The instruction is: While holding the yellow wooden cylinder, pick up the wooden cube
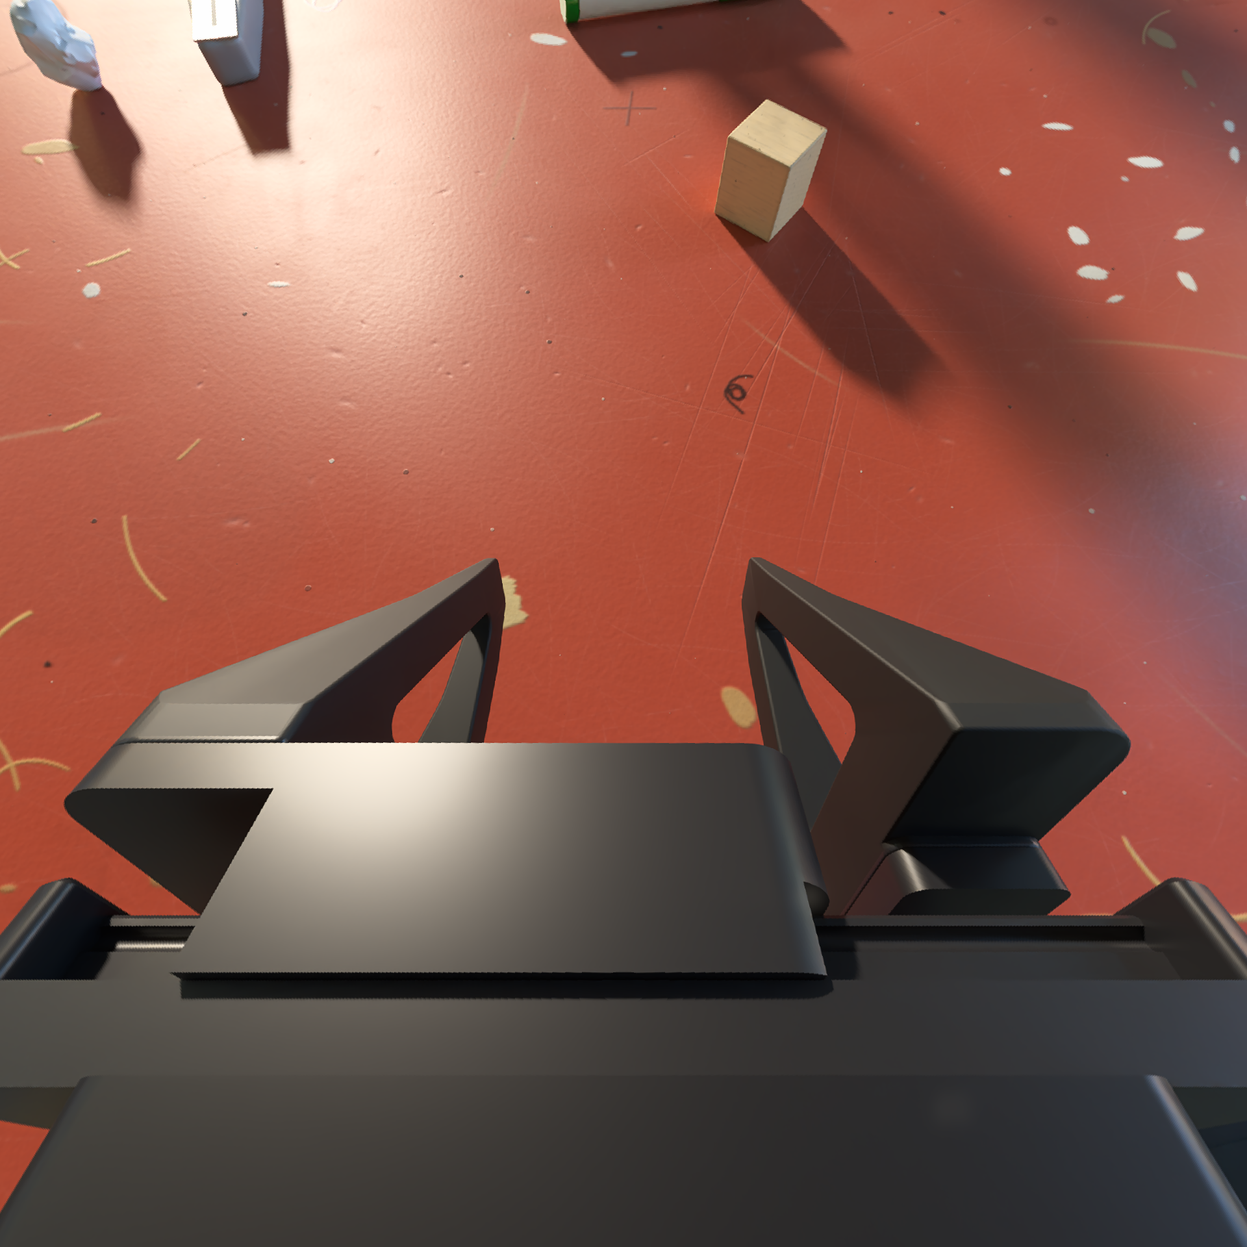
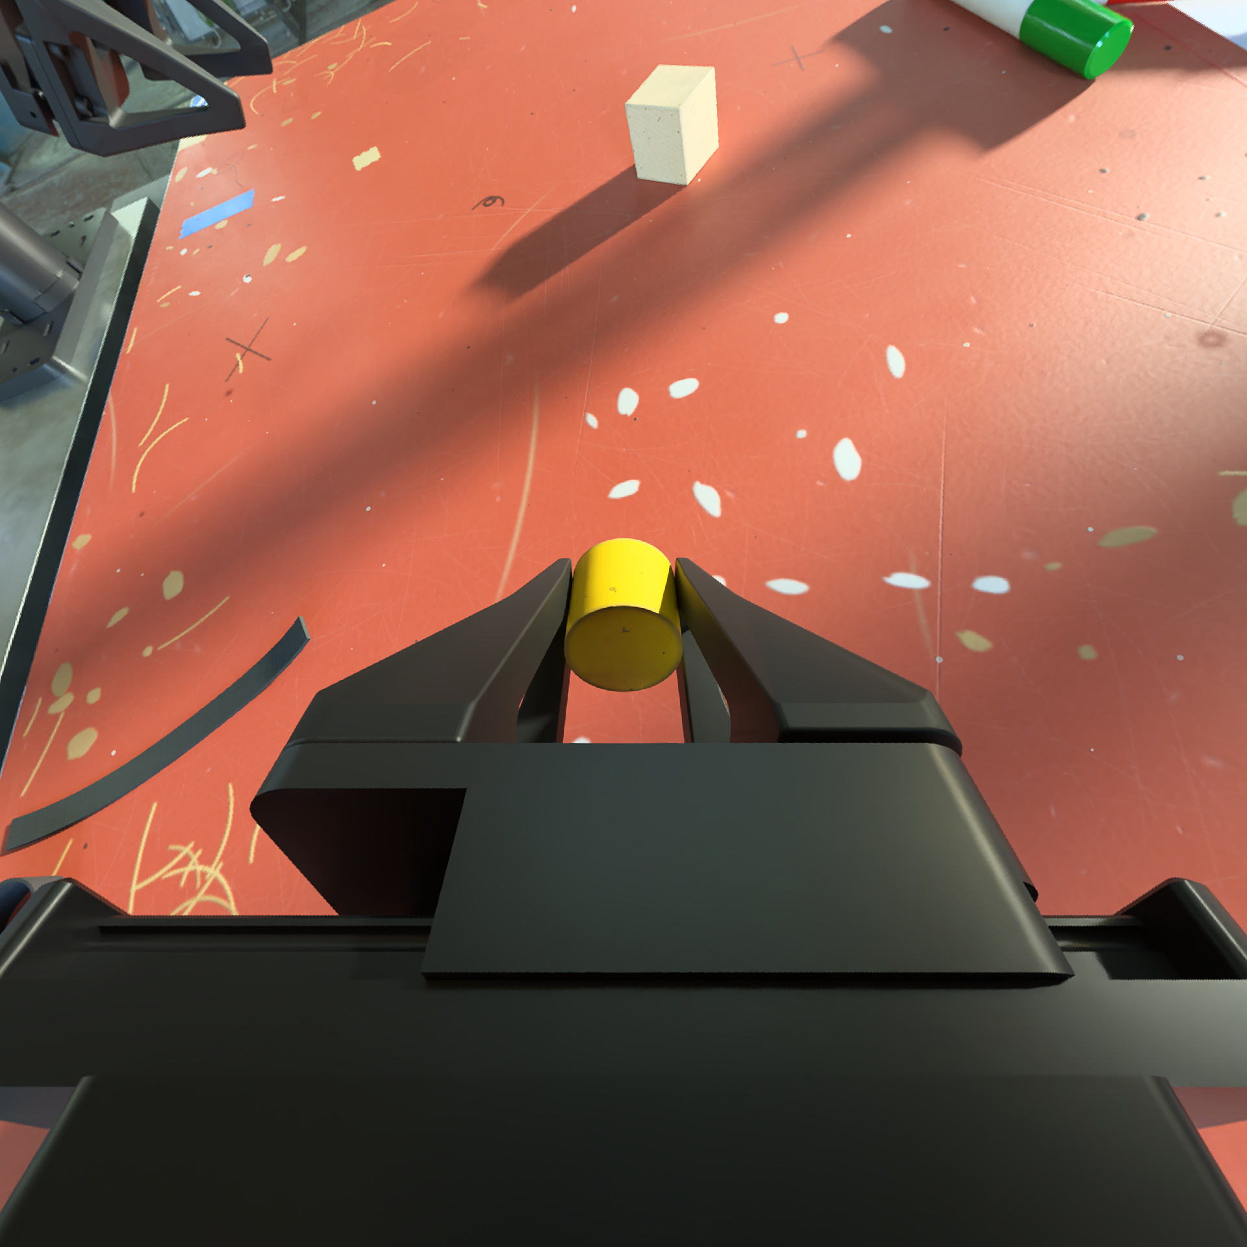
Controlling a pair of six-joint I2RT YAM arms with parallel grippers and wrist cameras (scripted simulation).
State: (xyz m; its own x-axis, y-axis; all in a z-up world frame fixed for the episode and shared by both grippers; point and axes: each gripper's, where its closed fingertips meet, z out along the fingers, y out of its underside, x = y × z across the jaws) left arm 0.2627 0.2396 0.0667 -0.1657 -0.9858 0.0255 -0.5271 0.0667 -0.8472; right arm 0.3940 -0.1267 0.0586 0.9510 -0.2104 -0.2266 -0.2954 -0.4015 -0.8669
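Observation:
My right gripper (image 2: pixel 623 570) is shut on the yellow wooden cylinder (image 2: pixel 621 617), which lies sideways between the fingertips above the red table (image 2: pixel 945 337). The pale wooden cube (image 2: pixel 671 125) stands on the table far ahead of it. In the left wrist view the cube (image 1: pixel 769 169) stands ahead and to the right of my left gripper (image 1: pixel 622 570), which is open and empty above the table (image 1: pixel 337 405). The left gripper also shows at the top left of the right wrist view (image 2: pixel 135 74).
A white marker with a green cap (image 2: pixel 1059 30) lies at the far right; it also shows at the top of the left wrist view (image 1: pixel 634 8). A crumpled white lump (image 1: pixel 57 44) and a white box (image 1: pixel 229 37) stand at far left. A dark curved strip (image 2: pixel 169 742) lies near the table's left edge.

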